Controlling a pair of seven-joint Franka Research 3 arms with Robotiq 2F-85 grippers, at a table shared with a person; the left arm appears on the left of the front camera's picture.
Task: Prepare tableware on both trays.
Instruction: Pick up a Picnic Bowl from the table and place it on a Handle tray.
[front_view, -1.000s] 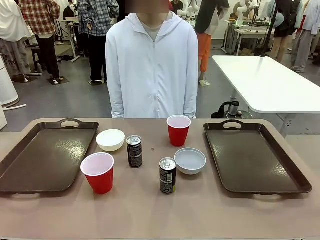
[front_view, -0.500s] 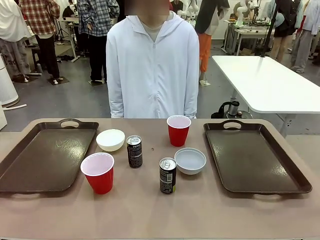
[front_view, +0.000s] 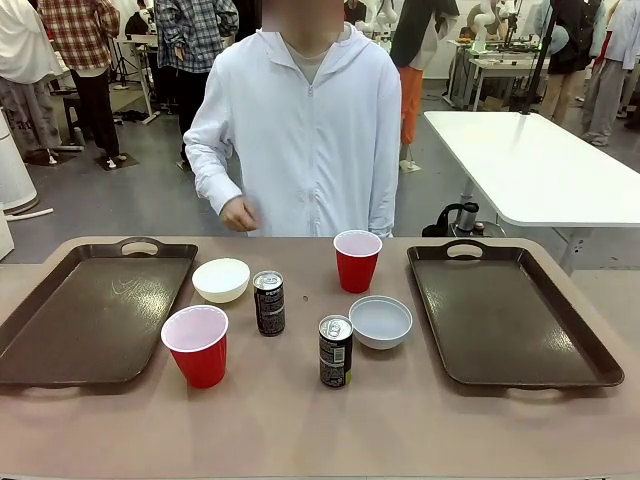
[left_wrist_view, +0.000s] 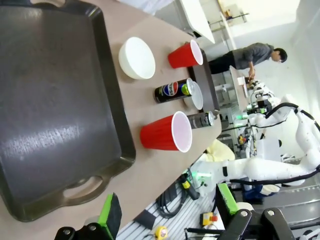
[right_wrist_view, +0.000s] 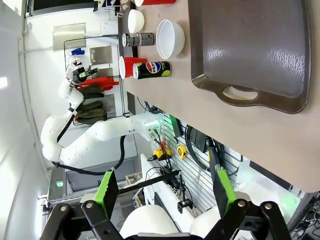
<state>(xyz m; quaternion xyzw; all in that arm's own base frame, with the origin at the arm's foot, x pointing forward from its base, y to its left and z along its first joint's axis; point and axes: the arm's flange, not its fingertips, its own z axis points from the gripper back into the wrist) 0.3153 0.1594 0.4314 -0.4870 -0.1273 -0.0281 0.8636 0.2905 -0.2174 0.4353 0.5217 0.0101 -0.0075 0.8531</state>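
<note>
Left tray (front_view: 60, 330), then all the tableware's on the counter (front_view: 300, 430) between trays: near cup (front_view: 200, 345), far bowl (front_view: 221, 280), far can (front_view: 268, 302), near can (front_view: 335, 350), far cup (front_view: 357, 260), near bowl (front_view: 380, 322), right tray (front_view: 520, 320). Left gripper (left_wrist_view: 167, 207) and right gripper (right_wrist_view: 165, 187): jaws spread, pinching nothing.

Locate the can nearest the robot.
In the front view the can stands upright just left of the right-hand bowl and right of the near red cup.

left jaws: spread wide, holding nothing | right jaws: spread wide, holding nothing
</note>
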